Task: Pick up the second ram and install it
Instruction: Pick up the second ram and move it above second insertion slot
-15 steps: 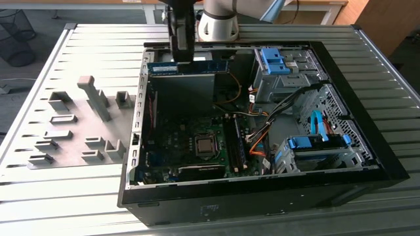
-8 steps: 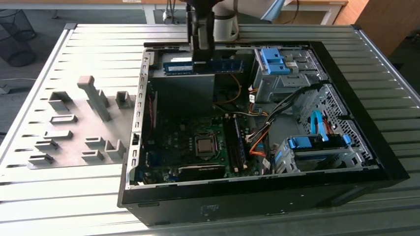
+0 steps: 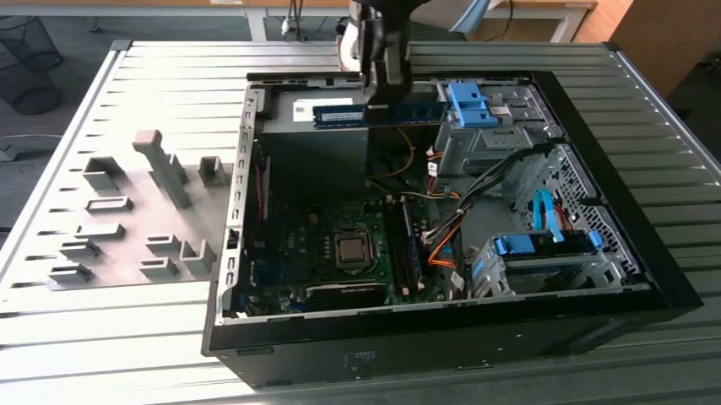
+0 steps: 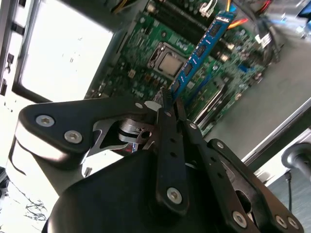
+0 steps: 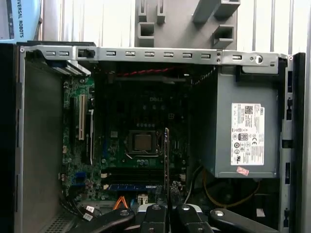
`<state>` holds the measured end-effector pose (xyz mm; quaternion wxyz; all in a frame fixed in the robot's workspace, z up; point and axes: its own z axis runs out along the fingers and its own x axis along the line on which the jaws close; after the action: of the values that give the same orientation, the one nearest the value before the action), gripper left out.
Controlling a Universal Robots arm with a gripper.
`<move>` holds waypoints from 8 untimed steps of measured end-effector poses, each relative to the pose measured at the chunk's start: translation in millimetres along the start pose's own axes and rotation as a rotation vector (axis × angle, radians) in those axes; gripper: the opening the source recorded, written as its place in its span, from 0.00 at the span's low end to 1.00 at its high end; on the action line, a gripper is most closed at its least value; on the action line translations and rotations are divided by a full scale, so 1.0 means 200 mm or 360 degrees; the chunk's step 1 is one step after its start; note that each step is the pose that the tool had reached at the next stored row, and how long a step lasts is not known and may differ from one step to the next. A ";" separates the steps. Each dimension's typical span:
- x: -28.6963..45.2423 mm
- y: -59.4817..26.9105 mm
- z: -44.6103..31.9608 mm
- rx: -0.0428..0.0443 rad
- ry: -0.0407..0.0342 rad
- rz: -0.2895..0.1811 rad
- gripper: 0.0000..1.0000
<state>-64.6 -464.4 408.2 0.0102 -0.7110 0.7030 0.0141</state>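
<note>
My gripper [image 3: 387, 94] hangs over the middle of the open computer case [image 3: 631, 253] and is shut on the second ram [image 3: 377, 112]. The ram is a thin blue stick with black chips, held level above the motherboard. In the second wrist view the ram [image 4: 199, 51] juts out from between my gripper's [image 4: 170, 103] black fingers toward the green motherboard [image 4: 146, 48]. Seen edge-on in the first wrist view, the ram [image 5: 166, 155] stands over the memory slots [image 5: 138, 175], beside the processor [image 5: 142, 142]. Another blue stick [image 5: 133, 187] sits in one slot.
Grey holder blocks [image 3: 135, 211] stand on the slatted table at the exterior view's left. Inside the case are the power supply [image 5: 243, 141], bright-blue drive latches [image 3: 474, 105] [image 3: 546, 245], and orange cables [image 3: 445, 245] beside the slots.
</note>
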 end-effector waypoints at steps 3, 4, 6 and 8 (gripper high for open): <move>0.001 -0.057 0.000 0.0000 0.0000 0.0000 0.14; 0.001 -0.067 0.000 0.0000 0.0000 0.0000 0.14; 0.001 -0.070 0.000 0.0000 0.0000 0.0000 0.14; 0.001 -0.070 0.000 0.0000 0.0000 0.0000 0.14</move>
<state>-50.5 -464.4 408.2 0.0102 -0.7110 0.7030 0.0141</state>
